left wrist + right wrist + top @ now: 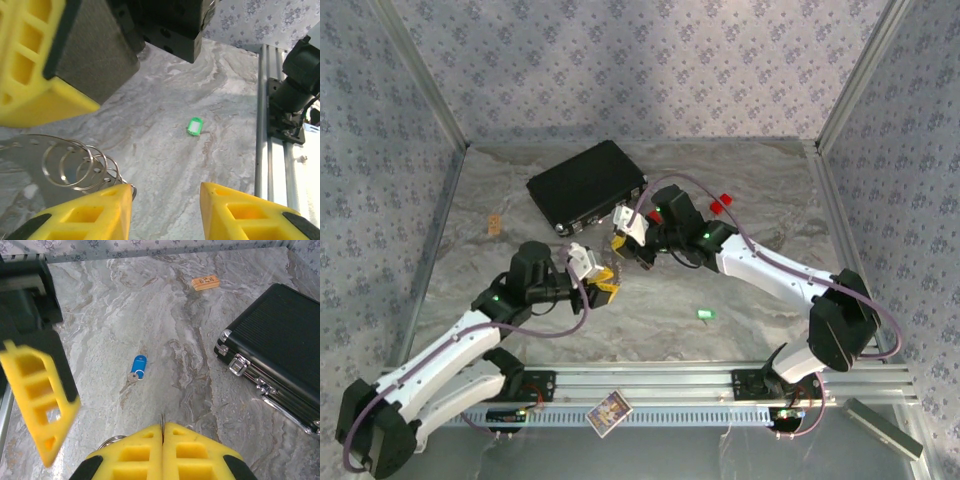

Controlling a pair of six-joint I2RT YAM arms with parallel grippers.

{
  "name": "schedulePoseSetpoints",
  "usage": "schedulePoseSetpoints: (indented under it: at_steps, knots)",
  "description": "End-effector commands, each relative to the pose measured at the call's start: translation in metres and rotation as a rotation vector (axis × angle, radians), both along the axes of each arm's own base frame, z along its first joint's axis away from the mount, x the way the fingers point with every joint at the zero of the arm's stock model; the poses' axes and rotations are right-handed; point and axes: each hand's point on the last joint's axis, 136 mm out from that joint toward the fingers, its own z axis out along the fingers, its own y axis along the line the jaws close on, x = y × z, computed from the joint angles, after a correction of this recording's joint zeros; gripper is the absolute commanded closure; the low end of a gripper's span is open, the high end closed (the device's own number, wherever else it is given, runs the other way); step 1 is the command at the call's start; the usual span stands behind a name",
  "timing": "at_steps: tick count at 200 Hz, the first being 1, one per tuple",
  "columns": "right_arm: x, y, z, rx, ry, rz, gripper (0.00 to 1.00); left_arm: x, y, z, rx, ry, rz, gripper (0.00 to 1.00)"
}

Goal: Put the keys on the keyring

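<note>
Grey marbled table [760, 190] carries everything here, with a black case [587, 185] lying towards the back and the two arms meeting just in front of it. The right gripper [162, 432] has its yellow pads pressed tight together, with a thin metal edge pinched between them, which I take to be part of the keyring [89, 159]. The left gripper [166, 212] sits close below it with its jaws moderately apart and nothing between them, though the silvery coils touch the inner corner of one finger. Neither key is on the ring yet. The blue key [138, 366] lies flat on the marble beneath the two grippers, and the green key [706, 315] rests well apart, out towards the right arm's side. The worry I see is that the ring hangs from a very slight pinch, so a nudge from the left finger could twist it free or drop it on the blue key. The keys are also so thin and flat that pads may skate over them. The left wrist camera resolves the separate wire loops, which from above are too fine to make out. The right wrist camera gives the blue key's spot, while the overhead view places the green one against both arms.
</note>
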Motion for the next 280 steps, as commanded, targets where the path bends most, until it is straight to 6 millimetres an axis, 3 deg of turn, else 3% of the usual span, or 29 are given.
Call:
schedulePoseSetpoints:
  at_steps: [1, 35, 68, 101, 173, 238, 280]
  knots:
    - [0.001, 0.001, 0.013, 0.024, 0.005, 0.013, 1.0, 0.006, 0.01, 0.03, -0.019, -0.153, 0.058, 0.6]
    - [-0.004, -0.004, 0.013, 0.011, 0.004, 0.039, 1.0, 0.034, 0.04, 0.047, -0.036, -0.187, 0.251, 0.59]
    - [-0.013, -0.011, 0.018, 0.026, -0.005, 0.063, 1.0, 0.058, 0.061, 0.05, -0.05, -0.173, 0.356, 0.59]
    - [-0.024, -0.015, 0.022, 0.042, 0.001, 0.105, 1.0, 0.056, 0.052, 0.036, 0.015, -0.195, 0.264, 0.59]
    - [-0.04, -0.017, 0.02, 0.024, 0.026, 0.164, 1.0, 0.038, 0.027, 0.034, 0.042, -0.256, 0.085, 0.62]
    - [-0.043, -0.014, 0.012, -0.006, 0.027, 0.173, 1.0, 0.035, 0.017, 0.038, 0.034, -0.243, 0.017, 0.65]
    - [-0.045, -0.008, 0.014, -0.002, 0.02, 0.182, 1.0, 0.029, 0.008, 0.027, 0.086, -0.22, -0.045, 0.65]
